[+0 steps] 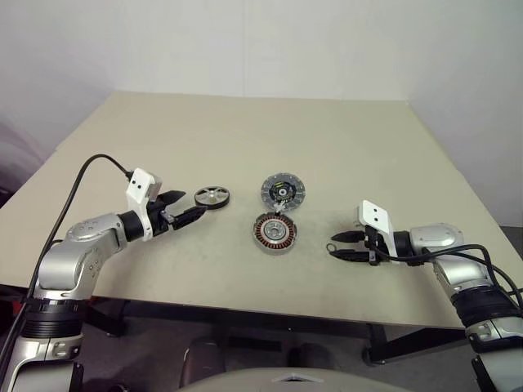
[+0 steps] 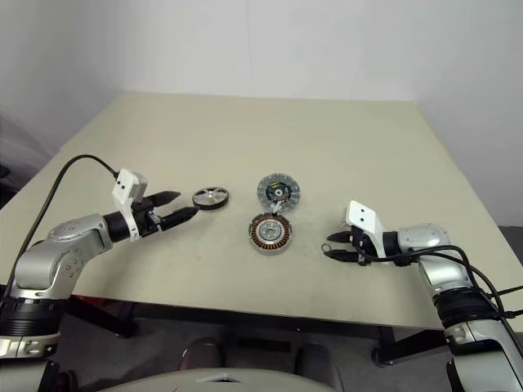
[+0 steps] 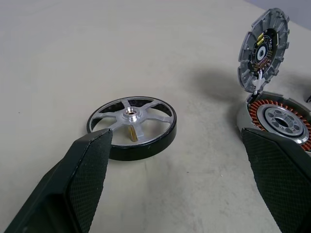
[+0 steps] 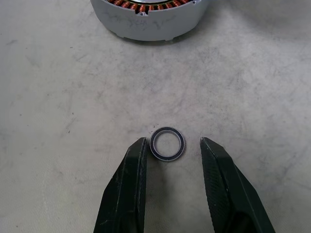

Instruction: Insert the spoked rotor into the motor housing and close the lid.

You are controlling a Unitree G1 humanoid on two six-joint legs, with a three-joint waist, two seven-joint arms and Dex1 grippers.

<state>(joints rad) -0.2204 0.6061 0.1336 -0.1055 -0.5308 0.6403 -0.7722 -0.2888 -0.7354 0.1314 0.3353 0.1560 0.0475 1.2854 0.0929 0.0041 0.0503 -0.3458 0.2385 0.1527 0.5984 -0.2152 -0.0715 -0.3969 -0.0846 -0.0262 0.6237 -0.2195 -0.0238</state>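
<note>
1. On the table (image 1: 245, 131), near its middle, you have the housing (image 1: 274, 233) lying flat, with the lid (image 1: 283, 192) just beyond it at twelve o'clock. From the left wrist view the lid stands tilted up at the housing's far edge, seemingly joined there, which would let it fold down as the closing step.
2. Inside the housing you can see the ring of copper windings around a hollow grey hub; nothing else sits in it, so the wheel has not yet gone in.
3. The wheel (image 1: 212, 197) lies flat on the table at about ten o'clock from the housing, spokes up, a small brass stub showing under its hub.
4. Your left gripper (image 1: 186, 208) hangs just short of the wheel with its fingers spread wide and empty, one finger (image 3: 82, 179) close by the black rim. That spread looks suited to taking the wheel across its rim.
5. Your right gripper (image 1: 343, 245) sits at three o'clock from the housing, well apart from it. Its fingers are partly apart and straddle a thin black ring (image 4: 167, 143) lying on the table; one finger seems to touch the ring, but it is not clamped.
</note>
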